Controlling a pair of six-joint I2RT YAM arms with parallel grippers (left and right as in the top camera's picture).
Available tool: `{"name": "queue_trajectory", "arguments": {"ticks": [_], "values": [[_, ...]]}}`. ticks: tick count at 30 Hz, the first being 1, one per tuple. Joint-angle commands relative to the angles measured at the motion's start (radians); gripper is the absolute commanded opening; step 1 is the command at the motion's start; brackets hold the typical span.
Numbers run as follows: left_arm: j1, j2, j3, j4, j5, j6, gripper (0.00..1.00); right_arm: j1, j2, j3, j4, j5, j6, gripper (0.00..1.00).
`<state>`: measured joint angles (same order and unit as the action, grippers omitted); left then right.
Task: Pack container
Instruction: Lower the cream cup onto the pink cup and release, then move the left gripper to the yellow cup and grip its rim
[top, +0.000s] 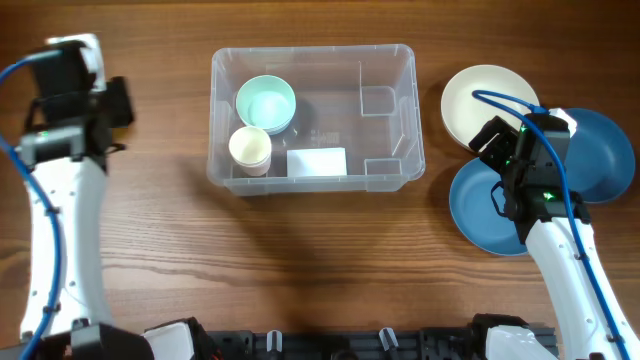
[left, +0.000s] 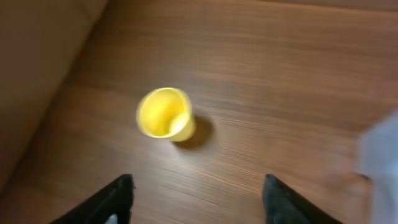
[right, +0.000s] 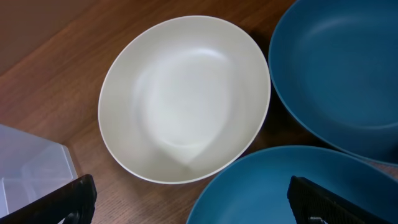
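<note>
risk: left gripper (left: 198, 190) spread empty short of yellow cup (left: 165, 113), liable to tip it; right gripper (right: 189, 194) wide apart over cream bowl (right: 183, 99), may snag neighbouring blue bowls (right: 339, 68).

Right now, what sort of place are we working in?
Likely a robot test bench rather than a kitchen: a wooden table, a clear container, and a white bowl staged beside it.

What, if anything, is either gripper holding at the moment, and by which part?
Nothing. The left gripper is open near a yellow cup; the right gripper is open over a white bowl.
</note>
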<state>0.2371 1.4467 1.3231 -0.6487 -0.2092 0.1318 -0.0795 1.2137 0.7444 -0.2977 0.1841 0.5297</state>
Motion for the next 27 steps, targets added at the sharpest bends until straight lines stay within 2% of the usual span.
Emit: {"name": "queue_trajectory", "arguments": {"ticks": [1,11,14,19,27], "values": [[0.099,0.08,0.018,0.039,0.13,0.019,0.62,-0.003,0.002,0.015,0.002,0.003,-0.005,1.0],[0.14,0.313,0.018,0.229,0.161,0.023,0.64,-0.003,0.002,0.015,0.002,0.003,-0.005,1.0],[0.14,0.379,0.018,0.28,0.168,0.059,0.64,-0.003,0.002,0.015,0.002,0.003,-0.005,1.0],[0.14,0.452,0.018,0.335,0.168,0.128,0.63,-0.003,0.002,0.015,0.002,0.003,-0.006,1.0],[0.14,0.519,0.018,0.392,0.168,0.128,0.59,-0.003,0.002,0.015,0.002,0.003,-0.005,1.0]]}}
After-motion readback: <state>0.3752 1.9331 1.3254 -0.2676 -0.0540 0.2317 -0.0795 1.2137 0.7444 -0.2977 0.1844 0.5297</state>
